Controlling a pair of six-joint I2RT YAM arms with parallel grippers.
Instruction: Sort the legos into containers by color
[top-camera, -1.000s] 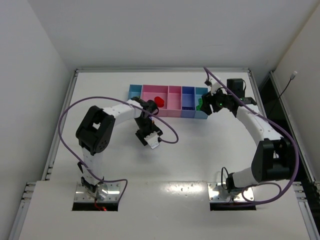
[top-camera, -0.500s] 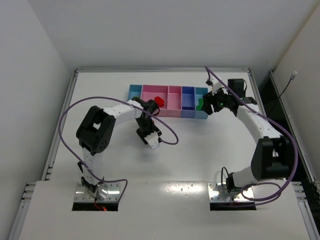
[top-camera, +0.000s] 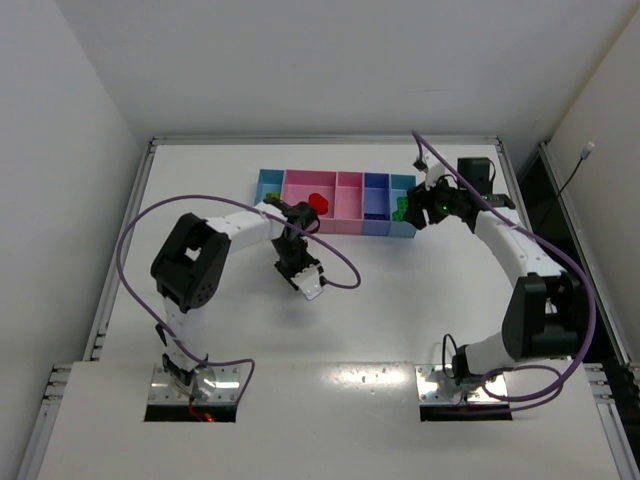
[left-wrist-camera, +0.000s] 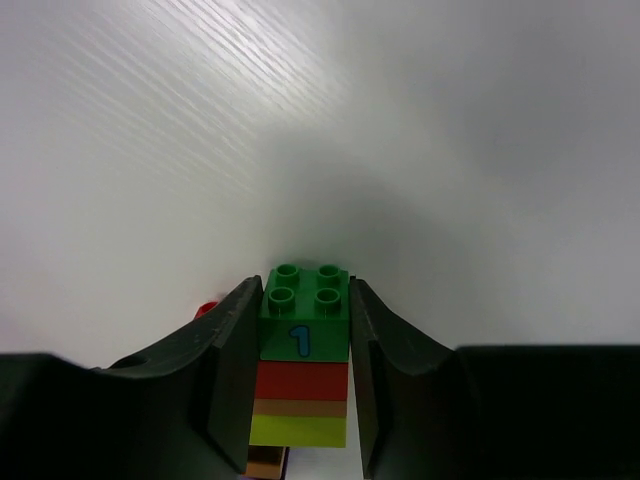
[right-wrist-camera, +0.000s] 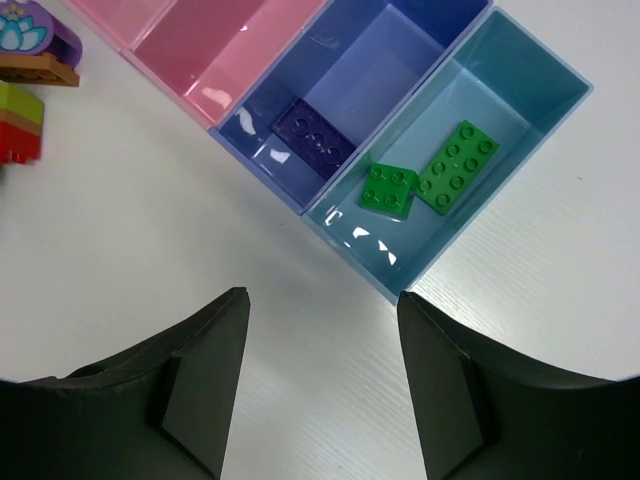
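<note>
**Containers** (top-camera: 337, 190): you have one joined row at the far middle of the table. It is light blue at both ends, with two pink bins and a periwinkle bin between.
- Right-end light blue bin (right-wrist-camera: 500, 75): two green legos lie flat with studs up, a square brick (right-wrist-camera: 388, 187) and a long brick (right-wrist-camera: 457, 165) just beside it.
- Periwinkle bin (right-wrist-camera: 370, 80): one dark blue brick (right-wrist-camera: 315, 142) lies flat by the near wall.
- Left pink bin (top-camera: 300, 195): one red lego (top-camera: 320, 202).
- Left-end light blue bin (top-camera: 267, 182): the left arm partly covers it, and its contents are too small to tell.

**Brick stack** (left-wrist-camera: 303, 350): from the far end you see green marked "1", then red, a thin brown layer, then yellow-green.
- It sits between the fingers of your left gripper (left-wrist-camera: 305, 290), which press on both sides of the green brick with no gap showing.
- From above, the stack is hidden under that wrist.
- The right wrist view shows its yellow-green, brown and red run on the table in front of the pink bins, apart from them. The left edge of that view cuts it off.
- A small red spot beside the left finger is too unclear to name.

**Axis:** the stack's long axis runs along the fingers. The studded green end points away from the wrist, and the other, yellow-green end shows inside the frame.

**Right gripper** (right-wrist-camera: 320, 296): its fingers stand apart with nothing between them, over bare table just in front of the right-end bin.
</note>
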